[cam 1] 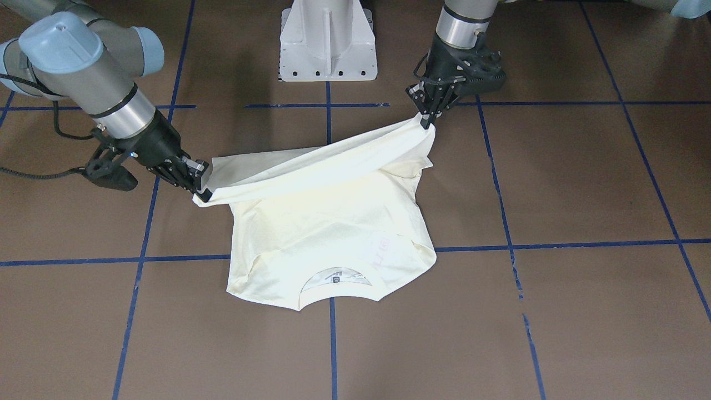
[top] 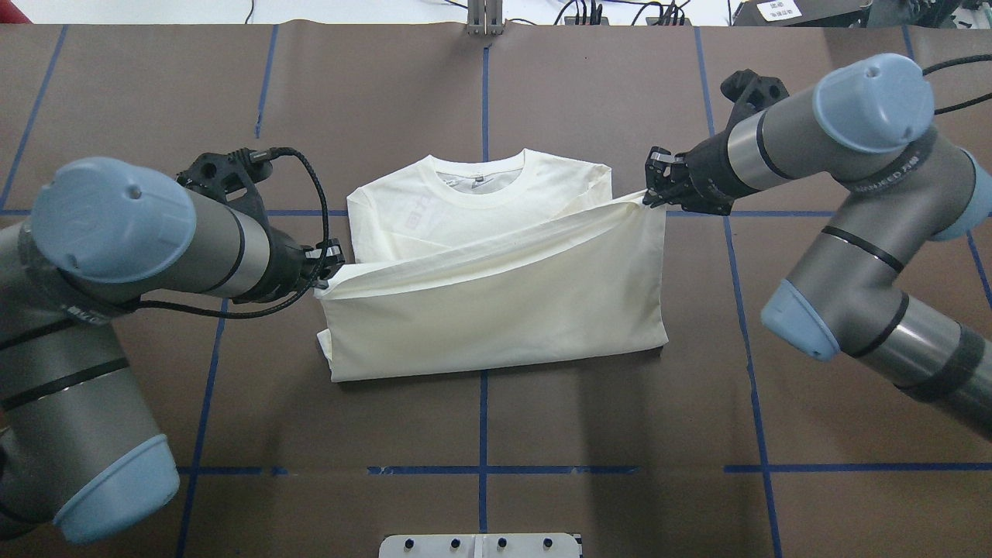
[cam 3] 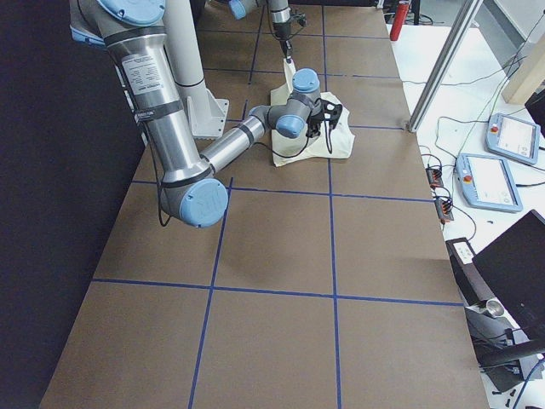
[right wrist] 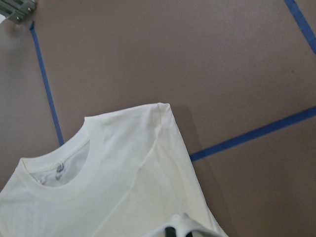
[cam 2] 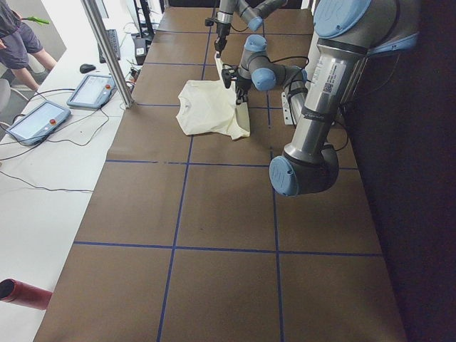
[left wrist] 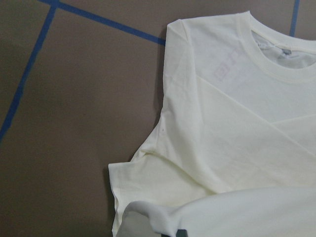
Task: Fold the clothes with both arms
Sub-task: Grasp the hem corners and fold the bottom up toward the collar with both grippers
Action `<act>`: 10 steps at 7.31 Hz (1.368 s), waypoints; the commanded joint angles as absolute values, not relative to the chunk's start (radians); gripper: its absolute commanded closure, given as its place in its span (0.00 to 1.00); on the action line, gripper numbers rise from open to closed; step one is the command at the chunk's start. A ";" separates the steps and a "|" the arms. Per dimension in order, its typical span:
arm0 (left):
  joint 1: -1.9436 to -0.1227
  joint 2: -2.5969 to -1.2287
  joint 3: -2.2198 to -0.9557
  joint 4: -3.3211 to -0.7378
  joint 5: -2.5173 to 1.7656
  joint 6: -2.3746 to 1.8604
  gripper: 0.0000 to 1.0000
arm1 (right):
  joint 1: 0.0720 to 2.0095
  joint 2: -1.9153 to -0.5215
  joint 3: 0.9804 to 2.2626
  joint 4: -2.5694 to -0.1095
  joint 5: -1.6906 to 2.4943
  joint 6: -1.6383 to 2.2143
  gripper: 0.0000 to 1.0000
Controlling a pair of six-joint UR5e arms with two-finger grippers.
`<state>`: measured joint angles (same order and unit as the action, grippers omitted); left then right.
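A cream shirt [top: 496, 294] lies on the brown table, plain side up, collar [top: 477, 180] away from the robot and sleeves folded in. Its hem edge is lifted and stretched between both grippers, hanging over the body as a slanted band. My left gripper [top: 327, 269] is shut on the hem corner nearer the robot; in the front-facing view it is the right-hand gripper [cam 1: 427, 119]. My right gripper [top: 655, 194] is shut on the other hem corner, closer to the collar, and appears as the left-hand gripper [cam 1: 201, 189] from the front. Both wrist views look down on the shirt [left wrist: 237, 123] [right wrist: 123, 173].
The white pedestal base [cam 1: 328, 41] stands at the robot's side of the table. Blue tape lines [cam 1: 555, 244] grid the brown surface. Off the far edge, a white bench holds control tablets [cam 2: 43, 117], a metal post [cam 2: 107, 53] and a red cylinder [cam 2: 21, 293]; a person [cam 2: 18, 35] stands beyond.
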<state>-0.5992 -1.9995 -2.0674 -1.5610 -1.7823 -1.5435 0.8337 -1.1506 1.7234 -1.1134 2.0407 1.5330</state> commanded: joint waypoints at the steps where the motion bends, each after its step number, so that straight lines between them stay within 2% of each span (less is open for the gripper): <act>1: -0.667 -2.029 -1.831 -1.790 -1.781 -1.543 1.00 | 0.867 -0.995 1.504 -1.111 2.026 1.502 1.00; 3: -0.696 -2.072 -1.653 -1.909 -1.778 -1.545 1.00 | 0.867 -0.910 1.355 -1.108 1.997 1.502 1.00; 5: -0.729 -2.085 -1.567 -1.986 -1.778 -1.545 1.00 | 0.867 -0.897 1.257 -1.013 1.994 1.502 1.00; 10: -0.724 -2.143 -1.537 -1.977 -1.781 -1.555 1.00 | 0.854 -0.893 1.253 -0.988 1.996 1.497 1.00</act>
